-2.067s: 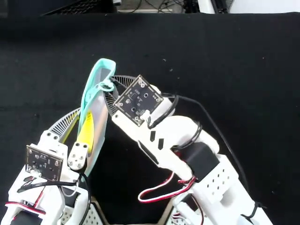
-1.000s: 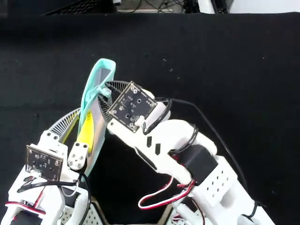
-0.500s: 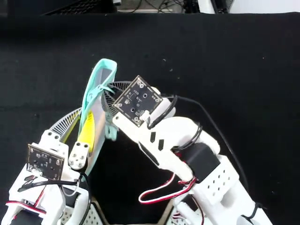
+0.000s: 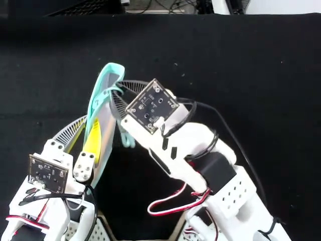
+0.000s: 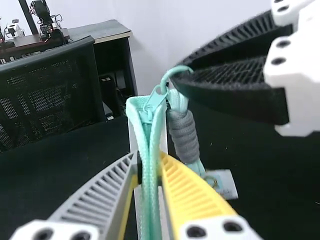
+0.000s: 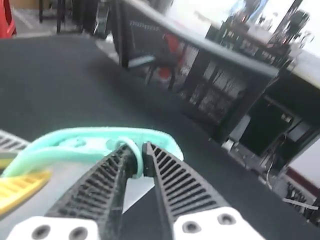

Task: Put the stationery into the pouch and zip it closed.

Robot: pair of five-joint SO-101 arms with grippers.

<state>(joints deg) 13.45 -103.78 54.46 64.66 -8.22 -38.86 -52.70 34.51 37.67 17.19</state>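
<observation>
Above black table (image 4: 251, 75), left hand (image 5: 149, 167) clamping teal pouch (image 5: 150, 115), right hand (image 6: 141, 152) pinching zip pull (image 6: 132, 145), tag (image 5: 222, 182) print illegible.

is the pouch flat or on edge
On edge: the left gripper clamps the pouch, teal zip edge up; the right gripper pinches its zip pull.

Beyond the left gripper (image 5: 149, 172) stood a black mesh panel (image 5: 45, 95), a dark cabinet (image 5: 114, 55) beside it, and a white wall (image 5: 200, 30). Far past the right gripper (image 6: 139, 152) were black mesh furniture (image 6: 220, 85) and something red (image 6: 6, 17). A black table (image 4: 251, 75) lay beneath both.
</observation>
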